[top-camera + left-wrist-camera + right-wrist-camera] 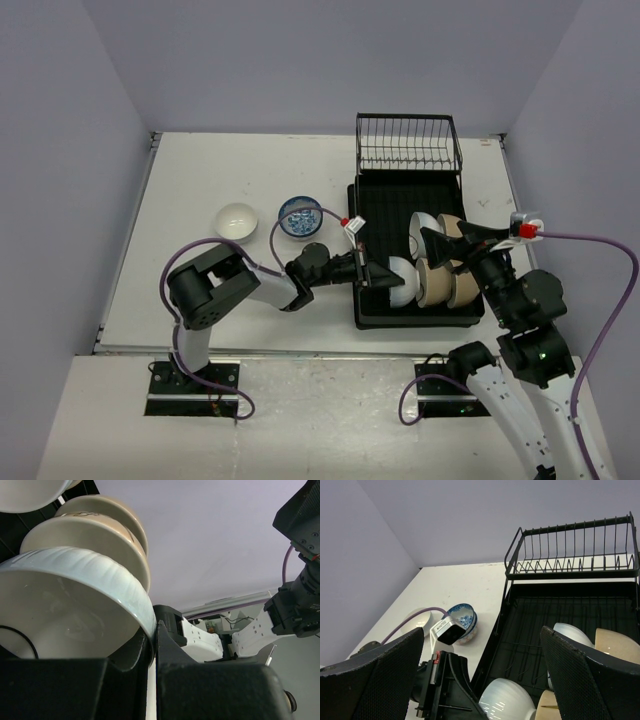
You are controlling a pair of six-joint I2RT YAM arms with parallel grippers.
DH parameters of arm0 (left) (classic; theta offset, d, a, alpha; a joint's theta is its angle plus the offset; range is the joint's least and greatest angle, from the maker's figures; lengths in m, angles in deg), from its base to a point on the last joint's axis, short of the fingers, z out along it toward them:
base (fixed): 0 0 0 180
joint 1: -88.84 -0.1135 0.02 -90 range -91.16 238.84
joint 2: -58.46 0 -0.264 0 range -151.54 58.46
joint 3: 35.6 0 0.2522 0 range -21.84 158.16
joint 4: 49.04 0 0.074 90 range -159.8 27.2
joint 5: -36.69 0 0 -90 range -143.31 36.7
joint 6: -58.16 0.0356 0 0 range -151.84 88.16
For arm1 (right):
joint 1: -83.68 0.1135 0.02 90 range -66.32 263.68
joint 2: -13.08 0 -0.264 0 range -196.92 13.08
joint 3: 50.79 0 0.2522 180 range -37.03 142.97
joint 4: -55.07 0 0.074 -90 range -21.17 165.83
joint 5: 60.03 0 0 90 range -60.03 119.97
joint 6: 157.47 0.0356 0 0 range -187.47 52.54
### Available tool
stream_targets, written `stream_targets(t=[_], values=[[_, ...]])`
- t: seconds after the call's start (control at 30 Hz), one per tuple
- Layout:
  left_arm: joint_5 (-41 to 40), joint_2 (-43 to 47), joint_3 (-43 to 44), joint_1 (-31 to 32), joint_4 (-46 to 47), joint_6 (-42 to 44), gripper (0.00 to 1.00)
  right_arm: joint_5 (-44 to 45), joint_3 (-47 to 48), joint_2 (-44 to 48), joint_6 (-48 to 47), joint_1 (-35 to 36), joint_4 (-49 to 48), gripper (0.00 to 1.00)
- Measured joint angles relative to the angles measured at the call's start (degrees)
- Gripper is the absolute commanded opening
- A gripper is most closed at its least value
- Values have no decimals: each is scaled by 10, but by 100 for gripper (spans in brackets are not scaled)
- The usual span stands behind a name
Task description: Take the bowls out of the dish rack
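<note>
Black rack point(385, 210) on the counter point(200, 170), five bowls point(436, 285) inside: two white, three tan. Two more out on the counter, one plain white bowl point(236, 221), one blue-patterned bowl point(300, 217). Left gripper point(383, 274) pinching the rack's white ribbed bowl point(405, 283) by its rim. Right gripper point(437, 248) spread wide above the rack.

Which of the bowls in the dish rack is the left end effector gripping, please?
The white ribbed bowl at the dish rack's near-left corner; its rim sits between the left end effector's fingers, whereas the other racked bowls stand untouched beside it.
</note>
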State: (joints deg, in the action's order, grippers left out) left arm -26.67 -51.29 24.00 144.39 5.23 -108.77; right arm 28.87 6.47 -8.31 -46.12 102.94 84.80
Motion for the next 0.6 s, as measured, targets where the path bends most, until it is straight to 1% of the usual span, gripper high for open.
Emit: stream_targets(t=[0.3, 0.6], values=[[23, -22, 40, 1, 7, -4, 0, 0, 0, 0, 0, 0, 0, 99], [28, -22, 45, 1, 22, -5, 0, -1, 0, -4, 0, 0, 1, 99]])
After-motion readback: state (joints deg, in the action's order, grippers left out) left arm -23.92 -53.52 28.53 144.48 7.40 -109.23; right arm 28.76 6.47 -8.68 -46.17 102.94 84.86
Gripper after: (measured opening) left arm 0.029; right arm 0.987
